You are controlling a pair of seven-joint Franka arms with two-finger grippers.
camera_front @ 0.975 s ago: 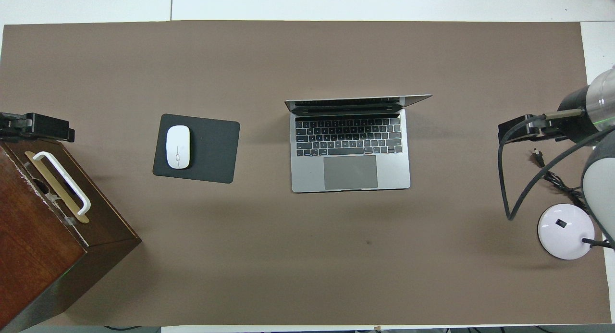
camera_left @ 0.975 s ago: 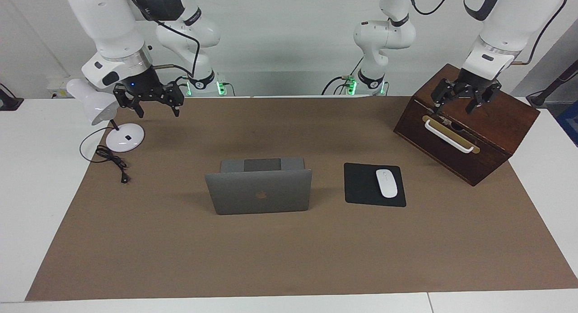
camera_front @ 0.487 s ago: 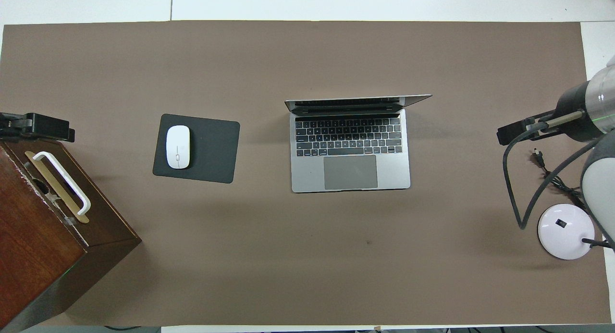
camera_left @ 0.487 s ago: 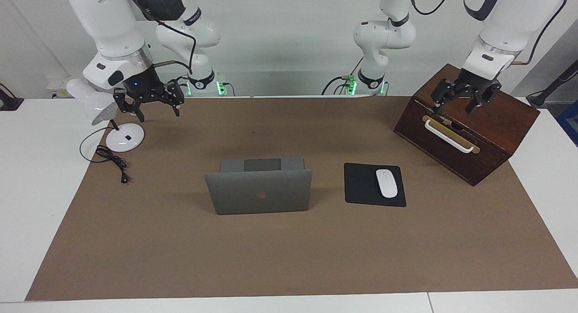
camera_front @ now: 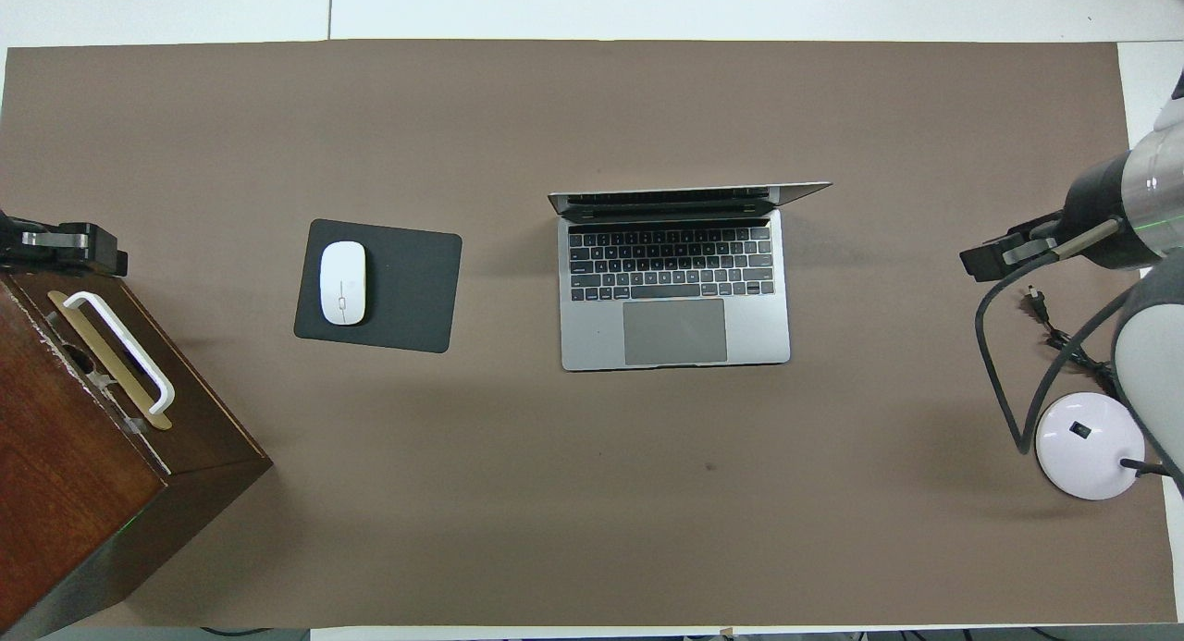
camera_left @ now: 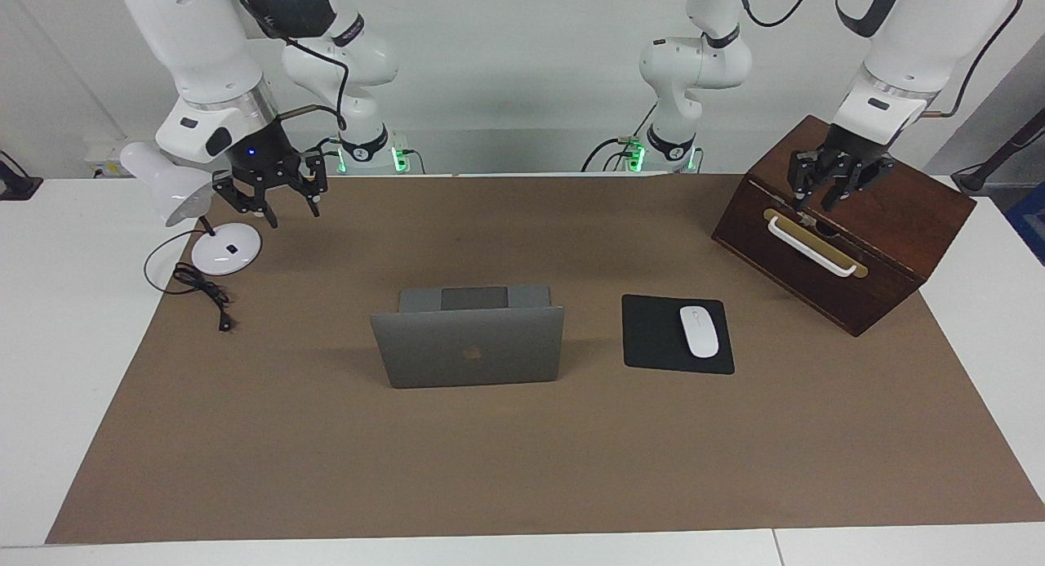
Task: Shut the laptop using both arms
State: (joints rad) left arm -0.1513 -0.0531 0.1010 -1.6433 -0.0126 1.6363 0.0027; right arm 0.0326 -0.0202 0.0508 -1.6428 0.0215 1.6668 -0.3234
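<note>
Laptop open at mid-table; both arms raised at the table's ends, holding nothing.

The laptop point(camera_left: 468, 345) stands on the brown mat point(camera_left: 522, 468), lid upright, beside the mouse pad point(camera_left: 675, 334). The left gripper point(camera_left: 833, 192) hangs over the wooden box point(camera_left: 882, 247); the right gripper point(camera_left: 269, 200) hangs beside the desk lamp point(camera_left: 175, 190). Both grippers are about half open.

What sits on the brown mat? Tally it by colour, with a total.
Silver-grey: 1, laptop
Black: 1, mouse pad
White: 2, mouse, desk lamp
Dark brown: 1, wooden box
Total: 5
</note>
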